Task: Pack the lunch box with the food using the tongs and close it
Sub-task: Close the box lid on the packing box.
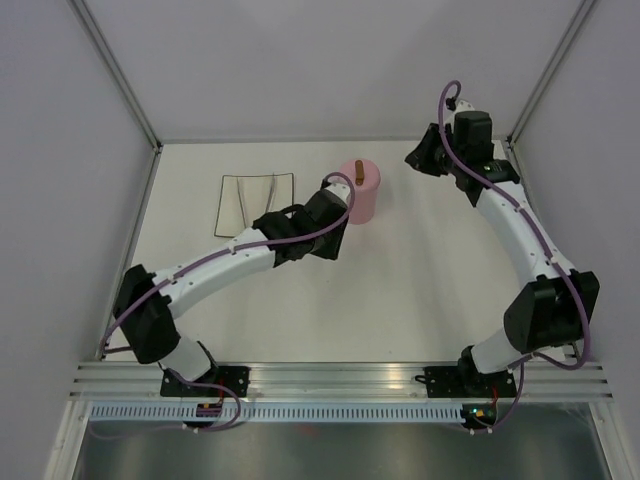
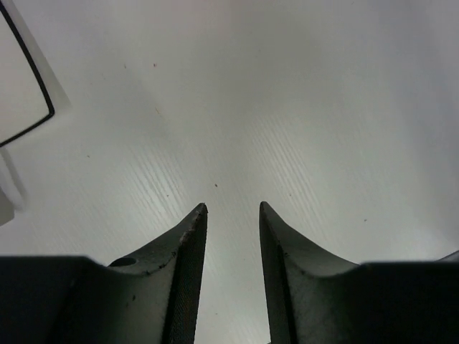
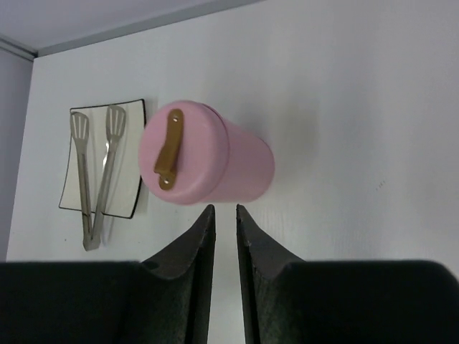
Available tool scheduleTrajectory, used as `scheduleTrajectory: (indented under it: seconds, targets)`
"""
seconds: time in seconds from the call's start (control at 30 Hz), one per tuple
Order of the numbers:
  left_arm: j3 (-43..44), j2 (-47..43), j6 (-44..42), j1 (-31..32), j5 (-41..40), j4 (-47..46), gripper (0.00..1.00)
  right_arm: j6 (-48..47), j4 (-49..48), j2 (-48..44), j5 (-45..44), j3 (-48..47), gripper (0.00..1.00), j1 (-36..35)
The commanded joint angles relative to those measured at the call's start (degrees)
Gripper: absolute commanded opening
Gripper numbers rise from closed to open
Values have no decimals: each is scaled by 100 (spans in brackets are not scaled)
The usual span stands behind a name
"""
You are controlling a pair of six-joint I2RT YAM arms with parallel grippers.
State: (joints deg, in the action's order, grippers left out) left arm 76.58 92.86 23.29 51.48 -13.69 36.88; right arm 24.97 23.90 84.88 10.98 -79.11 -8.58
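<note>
Lunch box (image 3: pixel 240 168), pink, upright on table (image 3: pixel 358 129), just beyond the tips of right gripper (image 3: pixel 224 208), not touching; round lid (image 3: pixel 197 140) seated on top, brown handle (image 3: pixel 169 150) across it. Right gripper: jaws a narrow slit apart, nothing between. Tongs (image 3: pixel 92 233), silvery, lying on white black-rimmed plate (image 3: pixel 130 183), ahead and to that gripper's left, past the lunch box. Left gripper (image 2: pixel 233 208): jaws parted, empty, over bare table, plate corner ahead to its left; lunch box close beside it in the overhead view.

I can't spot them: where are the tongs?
In the right wrist view, the tongs lie on the plate, left of the lunch box.
</note>
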Motion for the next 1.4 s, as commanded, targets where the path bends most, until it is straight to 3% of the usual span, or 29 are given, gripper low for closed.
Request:
scheduleTrajectory:
  seconds: [0.0,0.1,0.13,0.23,0.4,0.67,0.9,1.0,1.03,1.1,1.13,1.2,1.37]
  targets:
    - [24,-593,229,-7,-265,-217,42,-211,-228,746,255,-964,24,-319]
    - [-2,-971,202,-94,-467,-260,55,-230,-158,1326,168,-1632,24,-671]
    - [-28,-1067,202,-225,-502,-339,67,-247,-140,1451,37,-1764,23,-750]
    - [-274,-1314,281,-707,-197,-506,82,-335,-140,1917,-323,-1977,22,-987]
    - [-722,-1744,440,-1491,376,-621,84,-300,19,2498,-728,-1565,16,-1172]
    - [-890,-1851,352,-1817,517,-700,86,-186,-255,2489,-1019,-457,13,-1207]
    - [-741,-1850,308,-1896,324,-735,89,-247,-53,1884,-1063,-956,16,-1199]
    - [-548,-1929,238,-2167,297,-735,94,-361,202,1594,-1063,-1641,34,-1172]
    - [-495,-1947,211,-2239,323,-744,95,-370,281,1532,-1037,-1843,59,-1138]
    - [-302,-2043,71,-2440,350,-744,96,-388,492,1331,-695,-2397,74,-1058]
    - [-223,-2087,18,-2502,376,-744,96,-370,510,1251,-564,-2538,88,-928]
    - [-29,-2288,-140,-2721,463,-744,98,-291,432,892,-229,-2662,95,-673]
    - [165,-2816,-631,-3135,491,-831,100,-720,379,12,-263,-2031,98,-276]
